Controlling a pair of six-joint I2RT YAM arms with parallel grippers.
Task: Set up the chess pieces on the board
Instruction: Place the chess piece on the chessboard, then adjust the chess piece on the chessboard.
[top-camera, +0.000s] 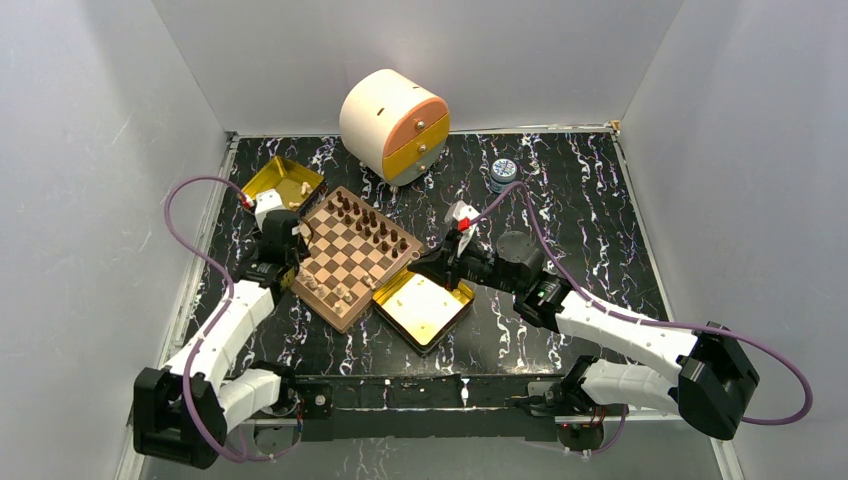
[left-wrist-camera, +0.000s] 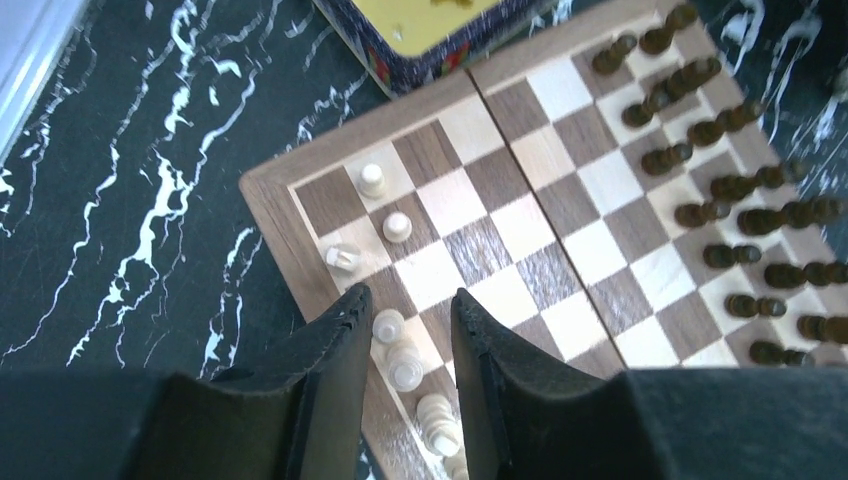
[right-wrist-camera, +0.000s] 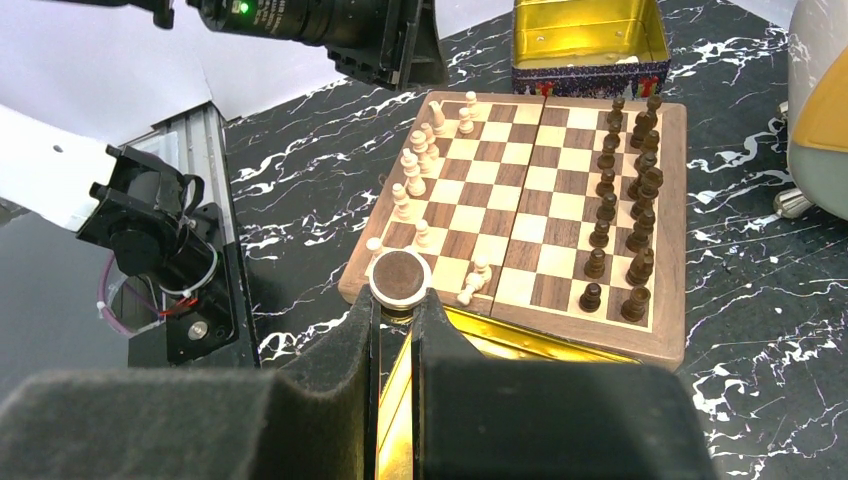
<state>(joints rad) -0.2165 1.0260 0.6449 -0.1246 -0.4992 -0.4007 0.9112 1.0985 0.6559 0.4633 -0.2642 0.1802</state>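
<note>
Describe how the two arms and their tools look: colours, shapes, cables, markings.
Both match. The left arm and right arm have white shells between black joints. A purple cable loops along each. The left tool and right tool have blunt, matte black fingers; a small red mark sits near each wrist.

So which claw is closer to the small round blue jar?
Right. The right gripper, gripping a light chess piece, is front-left of the jar; the left gripper is farther, across the checkered wooden chessboard.
</note>
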